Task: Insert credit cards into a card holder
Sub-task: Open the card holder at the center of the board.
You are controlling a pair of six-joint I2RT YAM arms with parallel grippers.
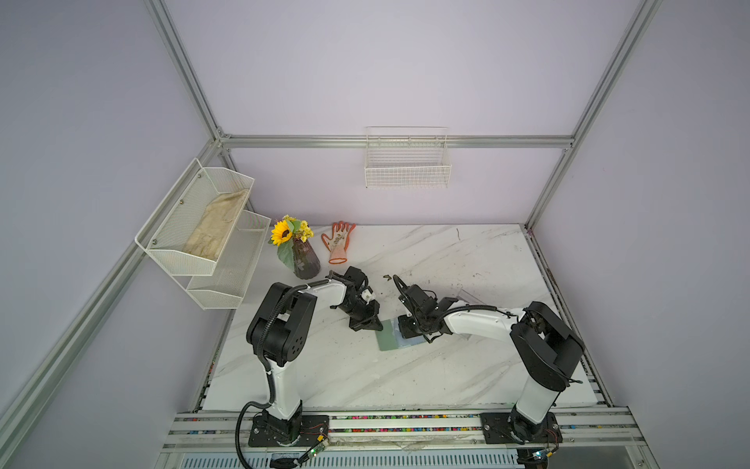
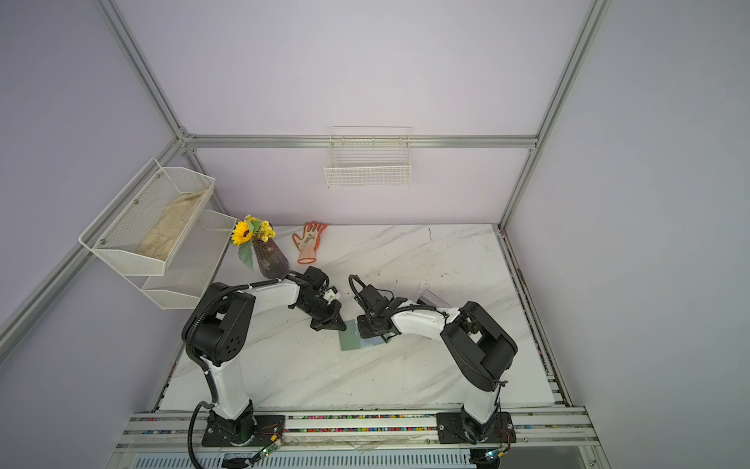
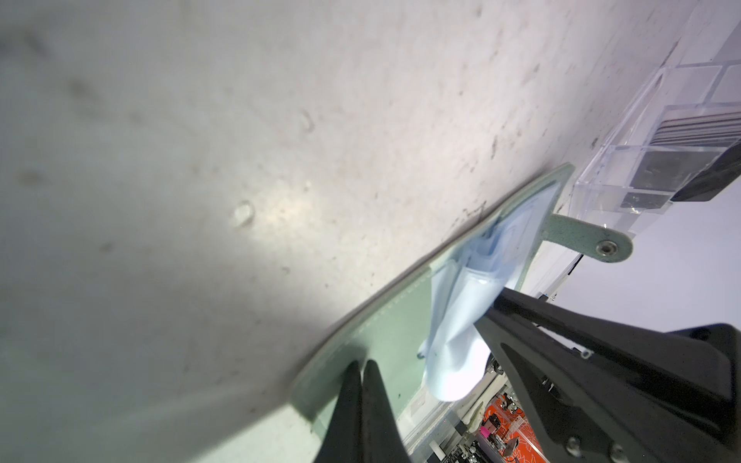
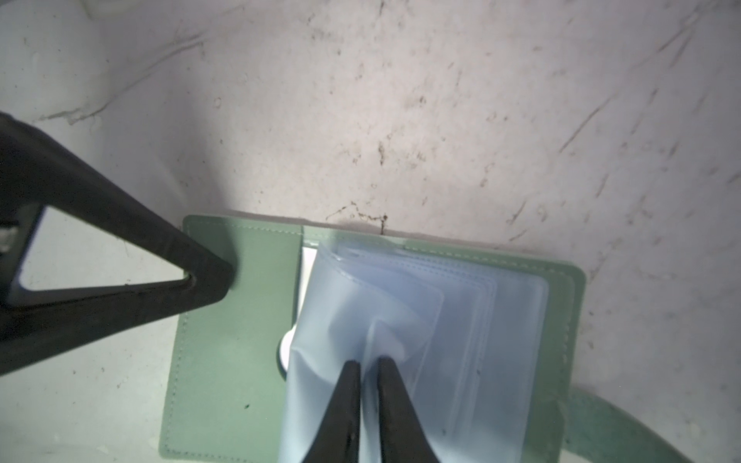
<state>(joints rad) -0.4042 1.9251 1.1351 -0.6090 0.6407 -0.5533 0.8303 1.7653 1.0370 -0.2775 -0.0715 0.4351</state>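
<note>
Sage-green leatherette card holder (image 1: 384,336) lying open on the white marble-patterned table (image 1: 446,377), between the two arms. Left gripper (image 3: 359,371) — jaws closed together, tips pressing the holder's bare green cover. Right gripper (image 4: 369,368) — jaws nearly closed, pinching a raised clear plastic sleeve (image 4: 353,308). Dark credit cards (image 3: 681,132) stand in a clear acrylic box (image 3: 601,176) near the strap.

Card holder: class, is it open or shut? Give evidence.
Open. The card holder lies spread flat on the table, green covers apart, clear sleeves exposed inside.
</note>
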